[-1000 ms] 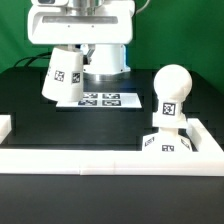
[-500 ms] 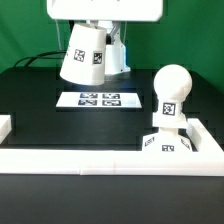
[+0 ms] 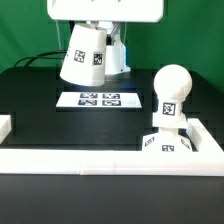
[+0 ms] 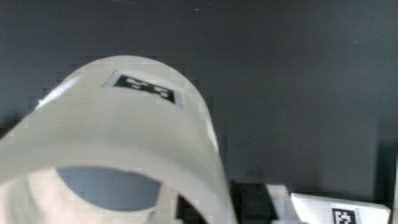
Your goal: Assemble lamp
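The white tapered shade hangs tilted in the air at the back, above the marker board. My gripper is shut on the shade's rim, and its fingers are mostly hidden in the exterior view. In the wrist view the shade fills the picture's lower left, and the gripper pinches its wall between dark fingers. The round bulb stands upright on the squat base at the exterior view's right, apart from the shade.
A low white wall runs along the table's front and turns back at the right, beside the base. A short white block sits at the left edge. The marker board also shows in the wrist view.
The shade has risen higher and shifted toward the exterior view's right in my gripper. In the last half second it hardly moved. Bulb and base stayed put.
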Action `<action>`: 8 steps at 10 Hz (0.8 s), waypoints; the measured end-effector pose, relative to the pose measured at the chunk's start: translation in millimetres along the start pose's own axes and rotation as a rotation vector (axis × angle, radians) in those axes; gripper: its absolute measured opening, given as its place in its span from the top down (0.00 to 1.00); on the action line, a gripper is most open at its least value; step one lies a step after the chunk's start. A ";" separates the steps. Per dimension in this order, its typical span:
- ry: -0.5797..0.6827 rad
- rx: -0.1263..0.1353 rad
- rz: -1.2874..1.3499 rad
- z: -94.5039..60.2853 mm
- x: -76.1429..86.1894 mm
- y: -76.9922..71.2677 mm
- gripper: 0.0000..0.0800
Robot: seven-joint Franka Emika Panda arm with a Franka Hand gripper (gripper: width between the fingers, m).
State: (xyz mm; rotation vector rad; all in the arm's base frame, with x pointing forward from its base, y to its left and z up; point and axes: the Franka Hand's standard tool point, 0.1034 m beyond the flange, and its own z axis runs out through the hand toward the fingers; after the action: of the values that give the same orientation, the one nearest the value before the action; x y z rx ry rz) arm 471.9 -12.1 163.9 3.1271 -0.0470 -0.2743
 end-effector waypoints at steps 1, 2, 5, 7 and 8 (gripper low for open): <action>-0.005 0.009 0.000 -3.0 -0.7 -9.8 0.94; -0.012 0.008 0.004 -9.9 1.7 -21.7 0.94; -0.011 0.001 0.022 -40.3 21.5 -60.3 0.94; -0.007 0.005 0.052 -61.2 37.0 -80.1 0.94; -0.003 0.006 0.056 -67.9 45.7 -85.9 0.94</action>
State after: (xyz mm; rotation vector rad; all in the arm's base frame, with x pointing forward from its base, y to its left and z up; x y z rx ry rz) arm 531.3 72.3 222.5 3.1251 -0.1357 -0.2793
